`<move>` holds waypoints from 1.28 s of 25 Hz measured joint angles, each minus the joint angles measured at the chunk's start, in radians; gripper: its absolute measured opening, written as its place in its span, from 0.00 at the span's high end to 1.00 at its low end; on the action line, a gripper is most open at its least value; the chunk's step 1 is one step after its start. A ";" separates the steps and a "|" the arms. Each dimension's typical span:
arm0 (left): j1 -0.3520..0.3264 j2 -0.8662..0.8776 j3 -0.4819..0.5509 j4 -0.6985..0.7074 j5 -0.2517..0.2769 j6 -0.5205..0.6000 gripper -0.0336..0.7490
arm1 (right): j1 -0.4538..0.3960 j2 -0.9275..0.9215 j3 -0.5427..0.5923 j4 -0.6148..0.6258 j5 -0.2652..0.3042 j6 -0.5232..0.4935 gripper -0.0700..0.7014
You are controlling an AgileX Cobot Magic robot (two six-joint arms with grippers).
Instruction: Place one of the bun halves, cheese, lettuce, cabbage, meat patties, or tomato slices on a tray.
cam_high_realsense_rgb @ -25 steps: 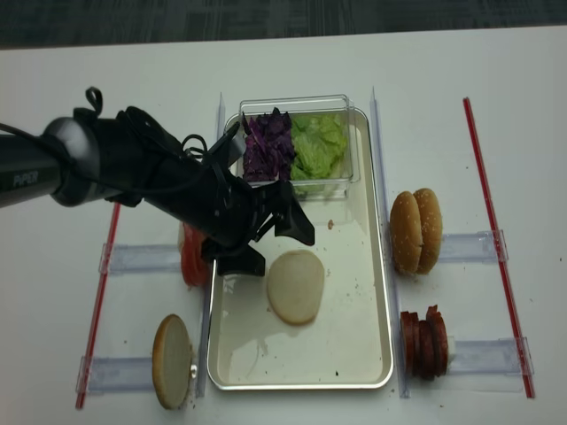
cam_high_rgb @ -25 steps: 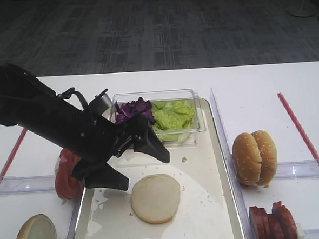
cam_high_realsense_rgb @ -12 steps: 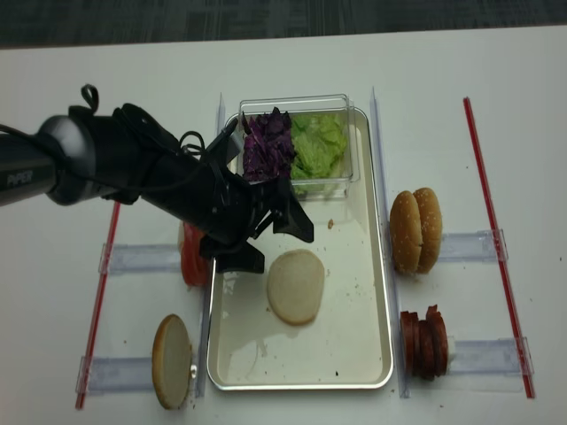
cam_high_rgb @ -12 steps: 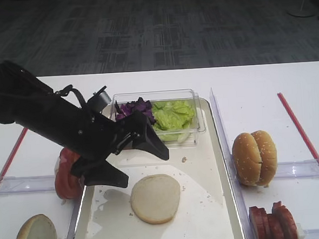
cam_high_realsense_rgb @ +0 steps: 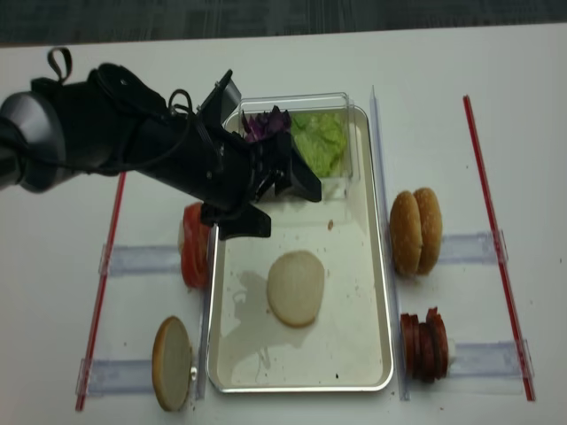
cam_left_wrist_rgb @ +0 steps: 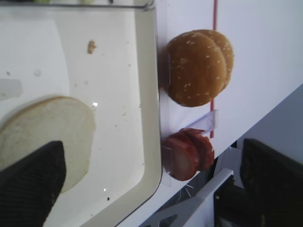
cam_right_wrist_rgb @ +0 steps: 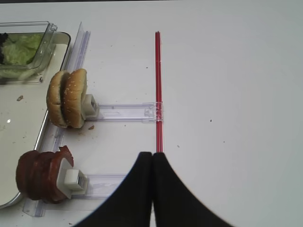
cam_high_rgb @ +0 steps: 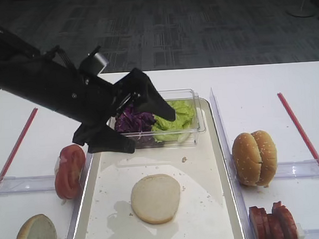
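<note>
Looking at where things sit, your left gripper (cam_high_rgb: pixel 128 121) hangs wide open and empty above the tray's (cam_high_rgb: pixel 221 164) far end, with the bun half (cam_high_rgb: pixel 155 198) lying flat in the middle, below and nearer you than the jaws.

Looks like a robotics lab or office test space, not a real kitchen. White table (cam_high_rgb: pixel 254 81) sits on dark grey office carpet (cam_high_rgb: pixel 159 27). Red lines (cam_high_realsense_rgb: pixel 492 230) mark off the work area. Burger parts stand in clear plastic holders (cam_right_wrist_rgb: pixel 123 112) fixed to the table, spaced like a test fixture. No stove, sink or cookware in view.
</note>
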 joint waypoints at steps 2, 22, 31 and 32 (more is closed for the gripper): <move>0.000 -0.016 -0.040 0.026 0.016 -0.039 0.08 | 0.000 0.000 0.000 0.000 0.000 0.000 0.44; 0.000 -0.055 -0.442 0.306 0.220 -0.351 0.08 | 0.000 0.000 0.000 0.000 0.000 0.000 0.44; 0.069 -0.055 -0.444 0.374 0.257 -0.362 0.08 | 0.000 0.000 0.000 0.000 0.000 0.000 0.44; 0.088 -0.055 -0.444 0.381 0.266 -0.362 0.08 | 0.000 0.000 0.000 0.000 0.000 0.000 0.44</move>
